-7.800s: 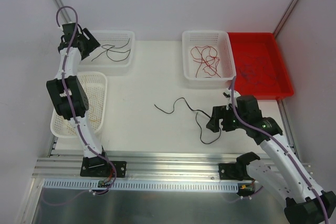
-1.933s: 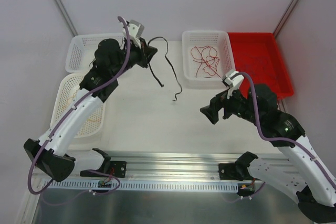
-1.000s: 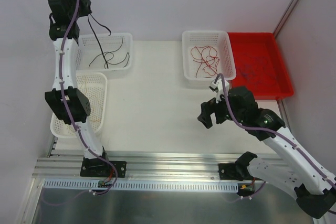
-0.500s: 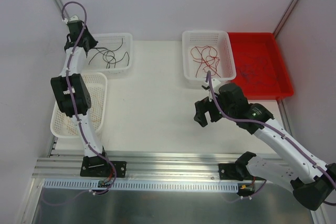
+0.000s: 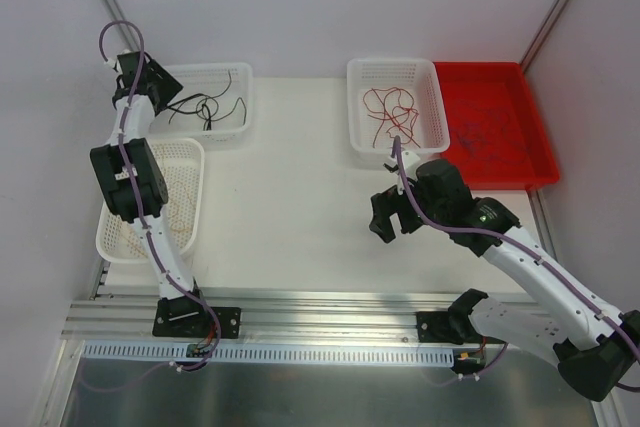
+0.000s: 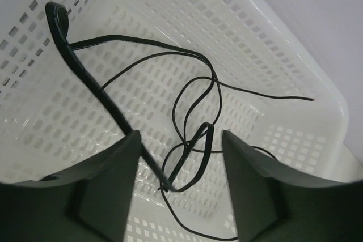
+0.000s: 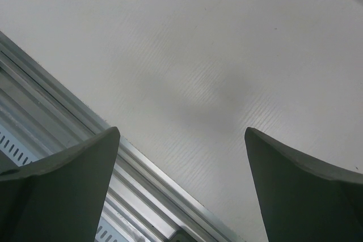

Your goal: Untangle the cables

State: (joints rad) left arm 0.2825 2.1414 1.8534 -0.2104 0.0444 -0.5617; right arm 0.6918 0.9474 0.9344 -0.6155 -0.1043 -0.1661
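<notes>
Over the far-left basket [image 6: 317,94] my left arm stretches out, left end effector [image 6: 180,140] spread apart above black cables [image 6: 187,83] lying inside; right arm bent, right end effector [image 7: 181,140] wide over the bench [image 5: 290,187].

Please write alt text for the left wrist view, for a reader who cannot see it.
The left tool, its two dark fingers apart, hangs over a white perforated basket where thin black cables lie in loose, crossing loops. One strand looks thicker and runs from between the fingers to the upper left.
</notes>
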